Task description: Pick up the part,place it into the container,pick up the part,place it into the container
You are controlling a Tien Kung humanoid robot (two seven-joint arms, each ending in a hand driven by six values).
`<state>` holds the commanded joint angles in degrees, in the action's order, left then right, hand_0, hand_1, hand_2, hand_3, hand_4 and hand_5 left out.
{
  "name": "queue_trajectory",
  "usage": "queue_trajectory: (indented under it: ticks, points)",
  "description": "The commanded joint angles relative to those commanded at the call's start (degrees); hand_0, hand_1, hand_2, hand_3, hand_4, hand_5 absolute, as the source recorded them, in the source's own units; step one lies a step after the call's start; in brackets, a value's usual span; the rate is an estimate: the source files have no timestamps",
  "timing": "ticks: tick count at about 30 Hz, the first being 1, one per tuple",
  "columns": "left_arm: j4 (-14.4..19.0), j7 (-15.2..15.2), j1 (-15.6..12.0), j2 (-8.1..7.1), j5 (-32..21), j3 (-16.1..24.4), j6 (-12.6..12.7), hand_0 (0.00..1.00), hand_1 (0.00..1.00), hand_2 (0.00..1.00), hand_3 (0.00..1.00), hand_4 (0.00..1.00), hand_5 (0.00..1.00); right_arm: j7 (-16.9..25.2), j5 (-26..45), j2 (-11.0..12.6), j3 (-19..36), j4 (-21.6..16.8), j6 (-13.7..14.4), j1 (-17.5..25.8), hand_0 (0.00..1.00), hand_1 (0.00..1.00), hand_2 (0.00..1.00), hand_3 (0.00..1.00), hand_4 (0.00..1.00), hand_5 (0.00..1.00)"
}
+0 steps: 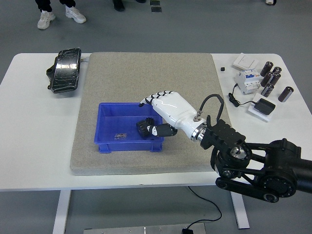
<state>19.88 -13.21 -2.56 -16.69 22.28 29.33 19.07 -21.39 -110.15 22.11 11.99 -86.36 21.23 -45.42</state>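
A blue container point(108, 144) stands on the grey mat. A dark toothed gear point(143, 127) lies inside it at the right end. A small metal part point(120, 135) lies on the container's floor to its left. My right hand point(147, 117), white with a black arm behind it, hangs over the container's right end. Its fingers point(148, 99) are spread above the gear and the thumb point(159, 130) is right beside the gear. The hand holds nothing. The left arm is not in view.
The grey mat point(146, 73) covers the table's middle. A black wrapped object point(64, 70) lies at the far left. At the right are a circuit breaker point(246, 80), several dark cylinders point(272, 78), a white switch plate point(245, 61) and a black adapter point(265, 106).
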Motion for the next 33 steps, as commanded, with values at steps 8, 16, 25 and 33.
queue_trajectory:
  ticks: [8,16,25,33]
  points:
    - [0.00,0.03,-0.06,0.07,-0.02,0.06,0.09,0.678,0.673,0.633,0.573,0.568,0.505,0.46,1.76,0.65,2.81,-0.65,0.71,0.91,0.708,0.782,0.762,0.708,0.731,0.376]
    - [0.01,0.19,-0.33,0.30,-0.76,-0.44,0.13,0.679,0.673,0.631,0.573,0.567,0.504,8.02,15.92,4.89,13.20,-0.13,2.97,5.89,0.673,0.756,0.739,0.696,0.737,0.381]
    - [-0.10,0.20,-0.07,0.41,-1.22,-0.93,-0.53,0.679,0.673,0.630,0.573,0.560,0.497,20.09,35.53,7.26,25.29,2.81,-0.40,13.91,0.652,0.716,0.719,0.685,0.755,0.394]
    - [-0.16,-0.19,-0.03,0.61,-1.55,-1.23,-1.26,0.678,0.673,0.630,0.573,0.559,0.498,26.35,53.61,7.22,35.74,2.84,-5.22,22.69,0.658,0.710,0.718,0.686,0.773,0.417]
